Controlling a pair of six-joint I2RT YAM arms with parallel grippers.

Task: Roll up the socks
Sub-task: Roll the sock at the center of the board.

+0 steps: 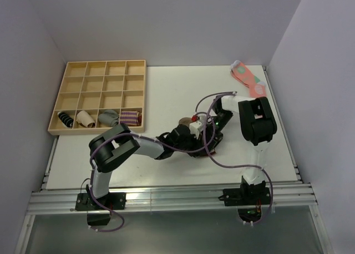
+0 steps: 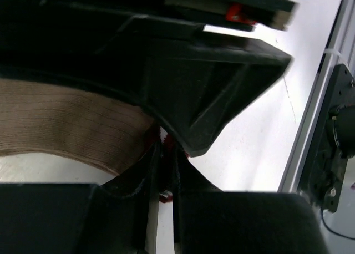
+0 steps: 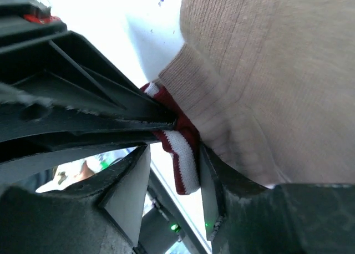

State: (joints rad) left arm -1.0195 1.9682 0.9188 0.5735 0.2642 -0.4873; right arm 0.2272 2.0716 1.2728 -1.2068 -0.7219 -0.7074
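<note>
left gripper (image 2: 166, 154) nearly closed, pinching the red-and-white cuff (image 3: 186, 164) of the tan sock (image 3: 260, 87). right gripper (image 3: 173, 154) partly open, cuff hanging between its pads, not clamped. sock lies mid table (image 1: 166, 87), slightly toward the right edge. farther back: wooden tray (image 1: 58, 98) at far left corner, sock bundles (image 1: 108, 118) in its near row. pink sock (image 1: 248, 77) at far right corner.

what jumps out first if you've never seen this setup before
In the middle of the white table, the left gripper pinches the dark red and white striped cuff of a tan-brown knit sock, while the right gripper stands open around that cuff. At the far left sits a wooden compartment tray with four rolled sock bundles in its near row, and a coral-pink sock lies at the far right corner.
</note>
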